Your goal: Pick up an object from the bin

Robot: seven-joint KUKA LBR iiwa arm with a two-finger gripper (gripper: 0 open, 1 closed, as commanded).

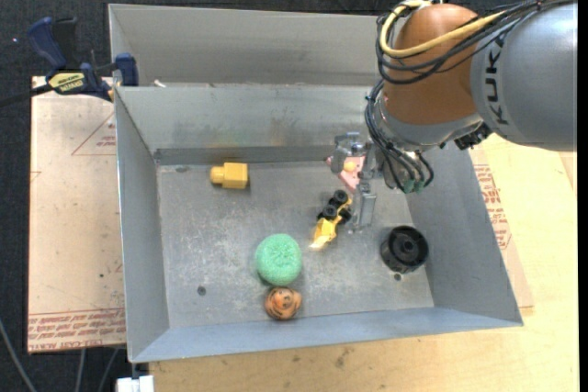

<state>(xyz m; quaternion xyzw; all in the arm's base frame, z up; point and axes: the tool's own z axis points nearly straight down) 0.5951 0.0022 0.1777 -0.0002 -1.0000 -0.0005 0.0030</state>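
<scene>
Seen just beside small yellow-and-black plastic toy [329, 221] at middle of grey sheet-metal bin [138, 197]: gripper [365, 203], openness impossible to tell. Lay nearby: fuzzy green ball [278, 258], black round knob [404, 249]. Lettered "KUKA" on silver arm [542, 60].

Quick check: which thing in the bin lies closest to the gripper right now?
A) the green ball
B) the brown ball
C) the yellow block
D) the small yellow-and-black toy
D: the small yellow-and-black toy lies just beside the gripper in the middle of the bin, and the other three lie farther away.
</scene>
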